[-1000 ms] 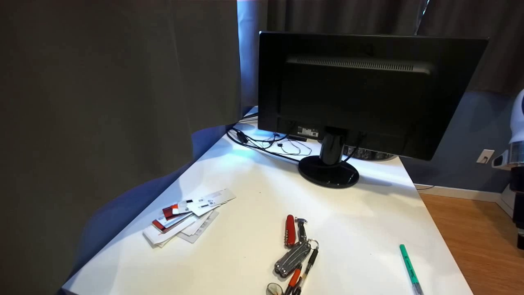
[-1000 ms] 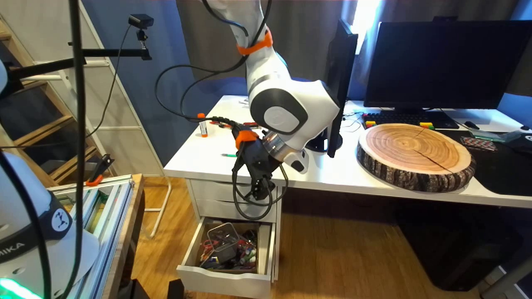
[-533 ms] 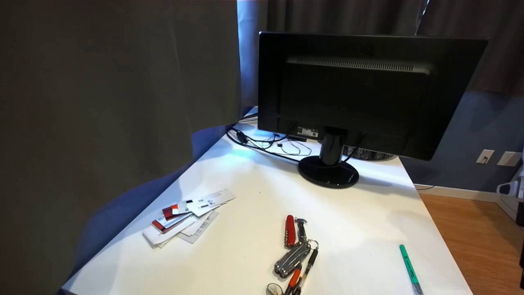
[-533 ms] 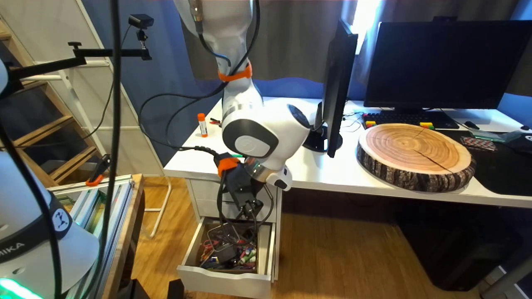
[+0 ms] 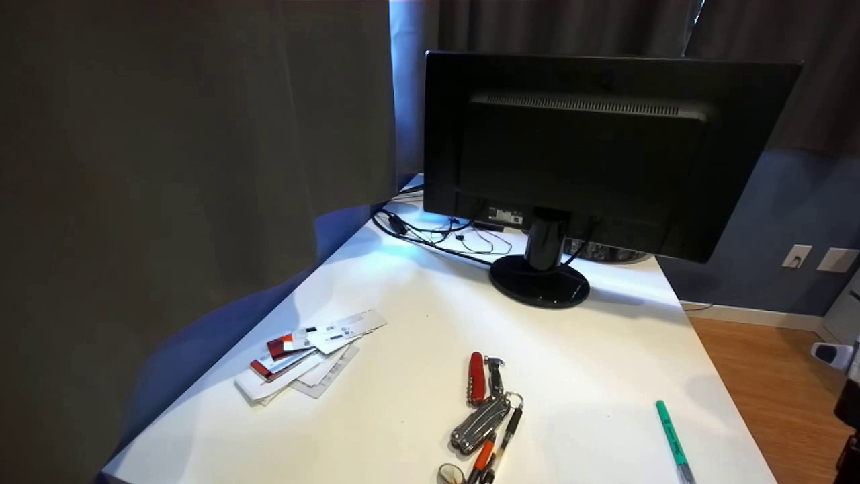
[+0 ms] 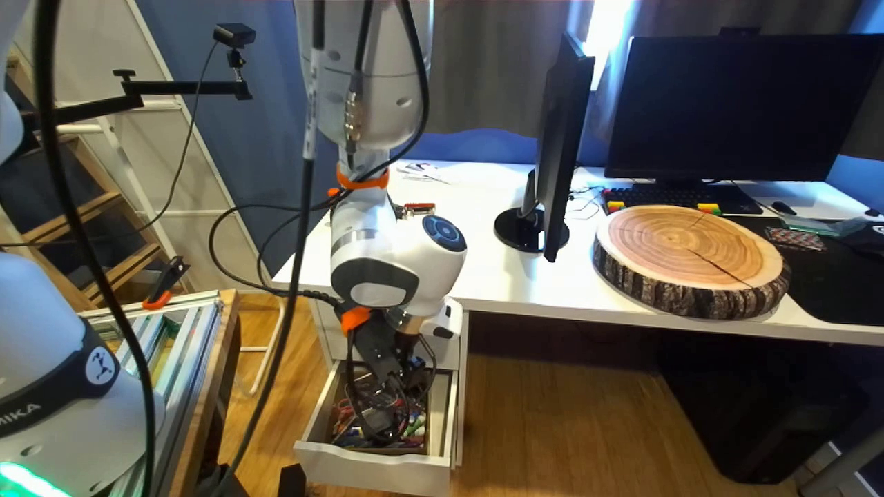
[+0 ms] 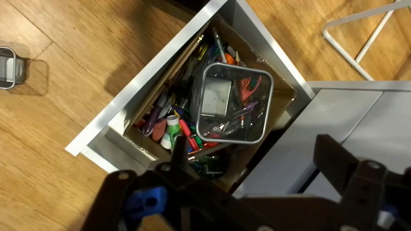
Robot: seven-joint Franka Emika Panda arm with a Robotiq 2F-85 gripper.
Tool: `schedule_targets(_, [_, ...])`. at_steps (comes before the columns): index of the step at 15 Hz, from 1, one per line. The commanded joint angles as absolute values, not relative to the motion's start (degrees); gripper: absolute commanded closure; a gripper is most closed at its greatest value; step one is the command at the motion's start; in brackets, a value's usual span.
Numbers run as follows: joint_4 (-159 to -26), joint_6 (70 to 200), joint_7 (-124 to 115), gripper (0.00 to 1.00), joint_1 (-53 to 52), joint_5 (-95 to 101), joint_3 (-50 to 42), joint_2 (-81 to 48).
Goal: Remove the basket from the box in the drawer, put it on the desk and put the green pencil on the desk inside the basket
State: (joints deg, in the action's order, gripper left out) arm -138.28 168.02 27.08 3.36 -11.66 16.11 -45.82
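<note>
The dark wire-mesh basket (image 7: 231,141) with a silver rim sits on clutter in a cardboard box (image 7: 281,88) inside the open drawer (image 7: 149,73). In an exterior view the basket (image 6: 378,417) is partly hidden behind the gripper. My gripper (image 7: 252,140) is open and empty. In the wrist view its fingers lie wide apart, below the basket's rim. In an exterior view the gripper (image 6: 394,414) hangs over the drawer; its exact height above the basket is unclear. The green pencil (image 5: 672,437) lies on the white desk (image 5: 591,370) near its edge.
Closed drawers (image 7: 346,106) are above the open one. A second mesh container (image 7: 13,69) shows at the wrist view's left edge. On the desk are a monitor (image 5: 537,282), metal tools (image 5: 480,427), papers (image 5: 322,356) and a wood slab (image 6: 690,241).
The arm has moved down and left in an exterior view. The gripper has gone from in front of the closed drawers to over the open drawer. The green pencil has not moved.
</note>
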Motion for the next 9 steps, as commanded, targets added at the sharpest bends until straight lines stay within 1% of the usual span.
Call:
schedule_targets(1, [-134.91,170.02,24.25,0.00,4.59,-4.36,15.09,-52.11])
schedule_targets(8, [-126.54,168.85,20.74,0.00,3.52,1.39,13.34,-61.24])
schedule_targets(9, [-129.77,168.87,20.91,0.00,4.88,1.83,14.13,-58.35])
